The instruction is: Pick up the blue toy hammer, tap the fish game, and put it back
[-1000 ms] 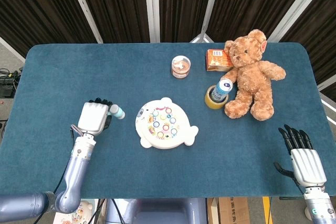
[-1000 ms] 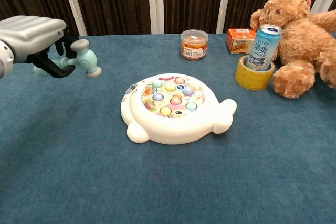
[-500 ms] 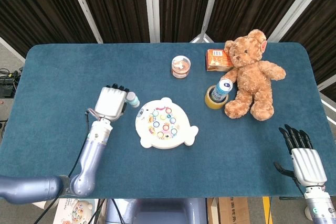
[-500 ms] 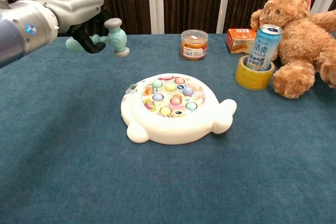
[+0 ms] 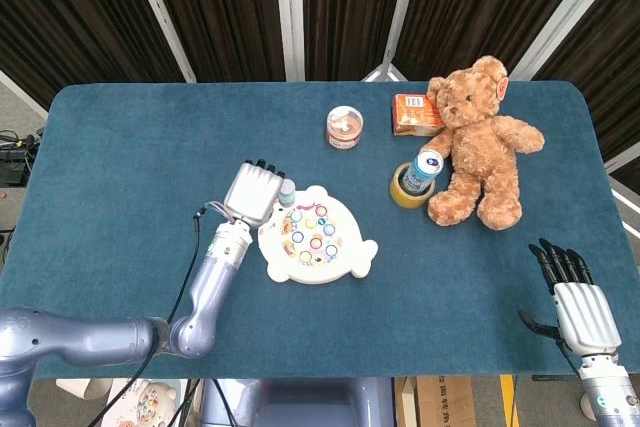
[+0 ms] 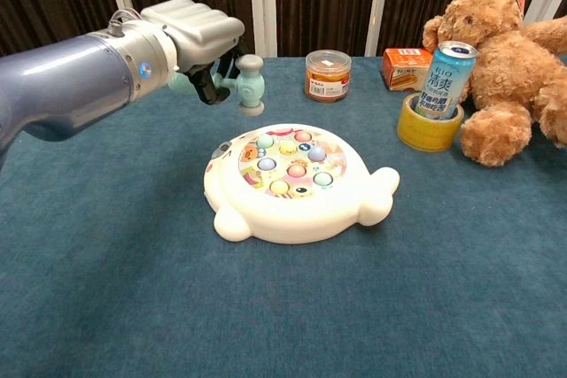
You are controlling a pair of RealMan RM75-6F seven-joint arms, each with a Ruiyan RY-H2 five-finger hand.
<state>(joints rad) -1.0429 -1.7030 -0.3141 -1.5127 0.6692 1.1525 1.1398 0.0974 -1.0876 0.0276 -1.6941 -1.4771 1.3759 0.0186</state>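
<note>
Hammer (image 6: 239, 83) aloft, fish game (image 6: 291, 181) just beneath.
We are gripping its handle in our left hand (image 6: 195, 37); head pointing down, hovering off the game's far-left rim (right hand (image 5: 583, 305) idling, fingers extended, well apart).

Table (image 6: 106, 289): I read it as matt blue cloth, felt-like, fine nap. Fish game (image 6: 297, 181): glossy white plastic, smooth, with pastel plastic buttons. Hammer (image 6: 246, 82): smooth pale plastic, slight sheen. Left hand (image 6: 190, 31): satin grey shell (plastic or painted metal, I cannot tell), black fingers beneath; its forearm is glossy blue-grey. Right hand (image 5: 580, 297): same grey shell, matt black fingers. Bear (image 6: 509, 50): brown plush, rough pile. Can (image 6: 443, 77): shiny printed metal. Tape (image 6: 425, 126): glossy yellow roll. Jar (image 6: 327, 75): clear plastic. Box (image 6: 403, 66): printed card.
</note>
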